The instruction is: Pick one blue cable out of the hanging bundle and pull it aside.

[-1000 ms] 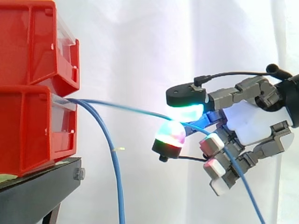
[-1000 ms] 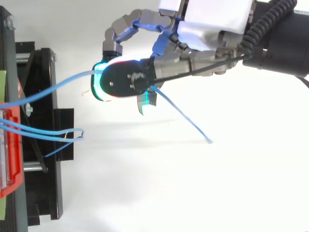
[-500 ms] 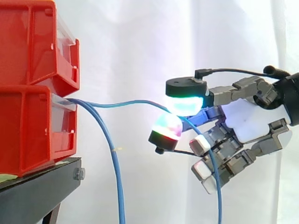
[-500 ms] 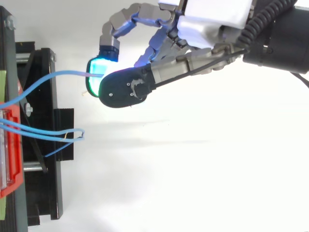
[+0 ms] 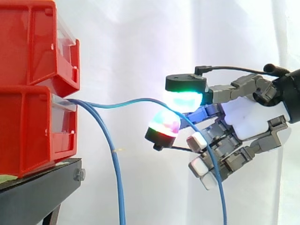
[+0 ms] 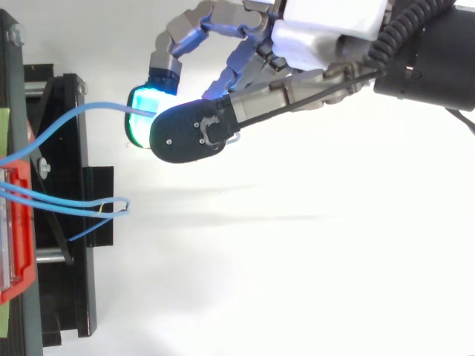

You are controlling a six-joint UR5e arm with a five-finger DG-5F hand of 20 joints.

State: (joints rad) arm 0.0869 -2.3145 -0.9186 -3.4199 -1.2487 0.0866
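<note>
Blue cable (image 5: 131, 101) pinched, hand (image 5: 243, 119) clear of bins (image 5: 28, 131)

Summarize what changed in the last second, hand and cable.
The hand shifted a little toward the red bins, its fingers still pinching the blue cable. The cable went from a nearly straight run to a slack upward arch. Its free tail swung from slanting away to hanging straight down. The bins and the rest of the bundle stayed put.

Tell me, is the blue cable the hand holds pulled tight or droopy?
Droopy. The blue cable bows up from the red bin to the hand's pinching pads, then hangs loose below.
</note>
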